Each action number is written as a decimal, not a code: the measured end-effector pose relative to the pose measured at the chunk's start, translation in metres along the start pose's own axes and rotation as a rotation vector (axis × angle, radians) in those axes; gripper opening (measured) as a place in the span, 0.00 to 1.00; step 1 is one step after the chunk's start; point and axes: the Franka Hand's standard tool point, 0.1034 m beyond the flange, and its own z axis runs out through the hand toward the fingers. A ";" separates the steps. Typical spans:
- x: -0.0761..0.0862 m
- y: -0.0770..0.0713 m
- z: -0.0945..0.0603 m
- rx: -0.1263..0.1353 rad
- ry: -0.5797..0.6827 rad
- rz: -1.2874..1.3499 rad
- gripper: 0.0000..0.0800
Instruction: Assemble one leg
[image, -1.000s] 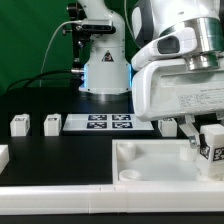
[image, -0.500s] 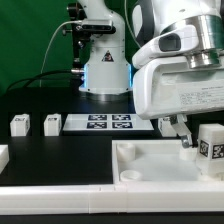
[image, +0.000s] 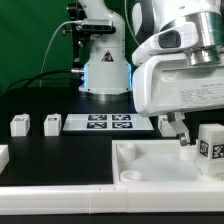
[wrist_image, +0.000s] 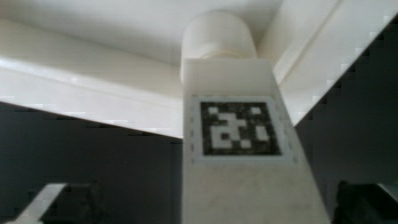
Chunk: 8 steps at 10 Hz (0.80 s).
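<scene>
One leg (image: 210, 142), a white block with a black-and-white tag, stands upright on the near right corner of the large white tray-like piece (image: 150, 158), at the exterior view's right. My gripper (image: 192, 134) is open around it, and one finger (image: 182, 137) stands clear of its left side. In the wrist view the leg (wrist_image: 231, 90) fills the middle, tag facing the camera. My gripper (wrist_image: 210, 204) has dark fingertips (wrist_image: 54, 203) well apart from the leg on both sides. Two more legs (image: 19, 124) (image: 51, 123) lie on the black table at the left.
The marker board (image: 110, 122) lies behind the tray, in front of the arm's white base (image: 103, 70). Another white part (image: 3, 155) shows at the left edge. A green curtain closes the back.
My fingers were against the leg one second ago. They have opened and moved slightly up. The leg stays standing on the tray corner.
</scene>
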 end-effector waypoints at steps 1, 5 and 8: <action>0.003 0.001 -0.005 0.000 -0.008 -0.001 0.81; 0.005 0.000 -0.008 0.008 -0.048 -0.003 0.81; -0.001 -0.013 -0.011 0.063 -0.342 0.012 0.81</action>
